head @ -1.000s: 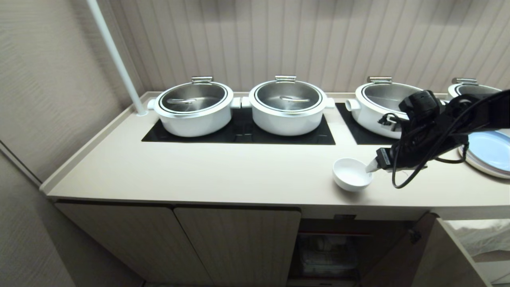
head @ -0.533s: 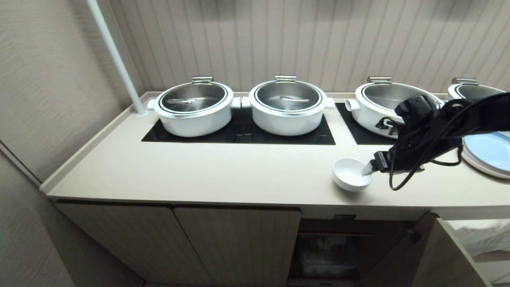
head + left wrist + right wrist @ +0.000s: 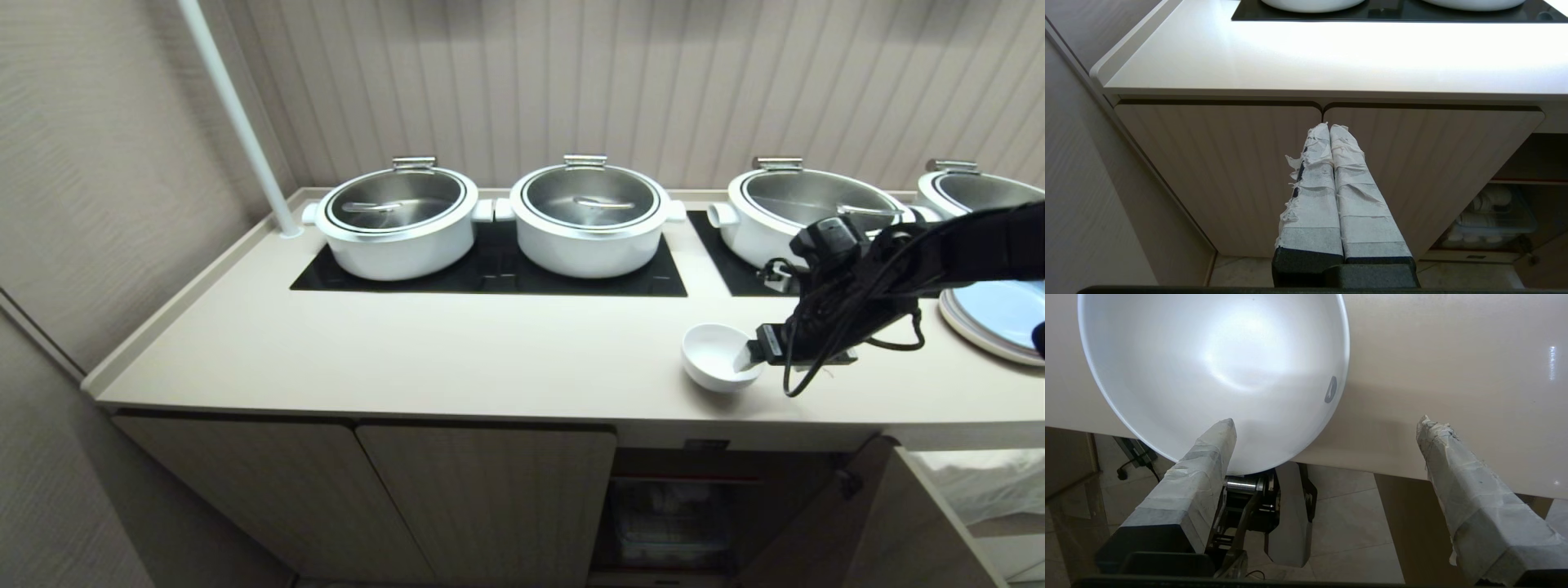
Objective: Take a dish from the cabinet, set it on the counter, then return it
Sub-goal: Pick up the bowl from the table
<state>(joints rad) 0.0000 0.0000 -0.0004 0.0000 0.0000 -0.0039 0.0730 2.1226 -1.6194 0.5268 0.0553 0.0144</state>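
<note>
The dish [image 3: 718, 358], a small glossy white bowl, stands on the cream counter [image 3: 449, 351] near its front edge, right of centre. My right gripper [image 3: 755, 359] reaches in from the right and is open. In the right wrist view one taped finger [image 3: 1208, 457] lies over the inside of the dish [image 3: 1216, 371], and the other finger [image 3: 1453, 473] stands well apart beside the counter [image 3: 1433, 355]. The right gripper [image 3: 1327, 422] holds nothing. My left gripper [image 3: 1331, 127] is shut and empty, parked in front of the ribbed cabinet doors [image 3: 1229, 163].
Four steel-lidded white pots [image 3: 396, 216] [image 3: 589, 212] [image 3: 796, 212] sit on black cooktop panels [image 3: 490, 282] at the back. Stacked plates [image 3: 1000, 314] lie at the right edge. A white pole [image 3: 237, 114] rises at the back left. Below the dish, a cabinet door [image 3: 882, 523] hangs open on a shelf compartment [image 3: 669, 514].
My right gripper has spread its fingers wider and the arm has sunk and shifted slightly left toward the dish. The dish has stayed put on the counter.
</note>
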